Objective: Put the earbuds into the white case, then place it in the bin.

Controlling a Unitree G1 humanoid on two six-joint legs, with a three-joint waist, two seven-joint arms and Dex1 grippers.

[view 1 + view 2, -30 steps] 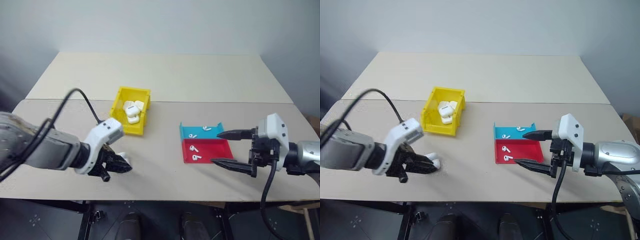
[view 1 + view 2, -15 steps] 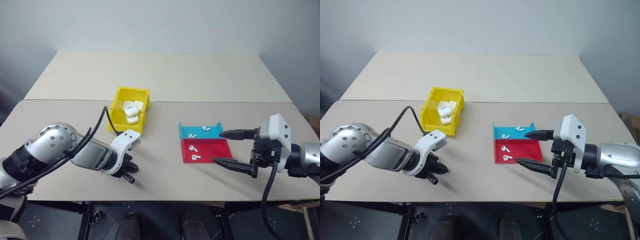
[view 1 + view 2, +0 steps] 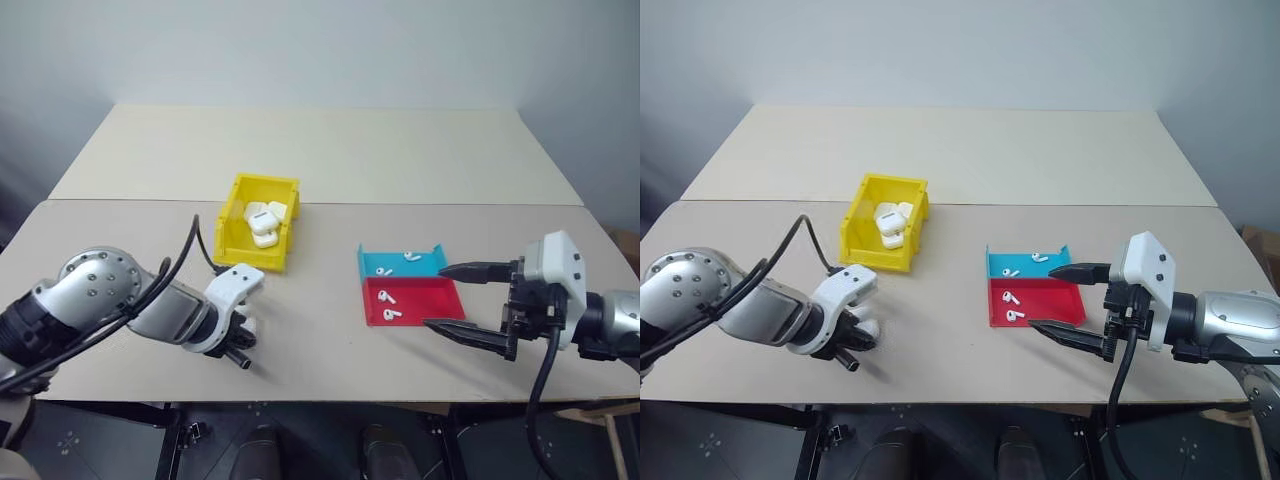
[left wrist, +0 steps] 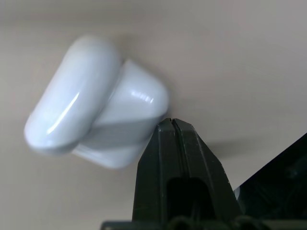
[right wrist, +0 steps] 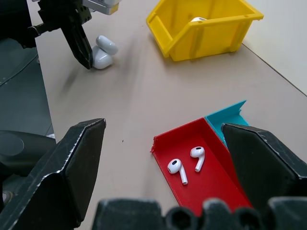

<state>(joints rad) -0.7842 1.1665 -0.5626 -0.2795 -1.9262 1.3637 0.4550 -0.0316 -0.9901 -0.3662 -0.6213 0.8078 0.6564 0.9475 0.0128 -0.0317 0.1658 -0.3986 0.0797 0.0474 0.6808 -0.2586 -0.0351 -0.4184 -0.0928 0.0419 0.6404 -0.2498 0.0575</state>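
Left wrist view: the left gripper (image 4: 171, 123) has its two black fingers pressed together with nothing between them, the tips touching the lower body of the white case (image 4: 96, 122), which lies on the beige bench (image 4: 230, 57) with its flip lid swung open. In the right wrist view that case (image 5: 103, 51) sits just beside those tips, on the side toward the yellow bin (image 5: 204, 28). The bin holds several other white cases (image 3: 264, 221).

The right gripper (image 3: 452, 298) hovers above the bench with its fingers spread wide, holding nothing. Just ahead of it, toward the left gripper, lie the shallow red tray (image 3: 440, 302) and, touching it on the far side, the blue tray (image 3: 375, 263). Two earbuds (image 5: 184, 165) rest in the red tray, between the right gripper's fingers as its wrist view sees them; two more earbuds (image 3: 398, 263) lie in the blue tray.
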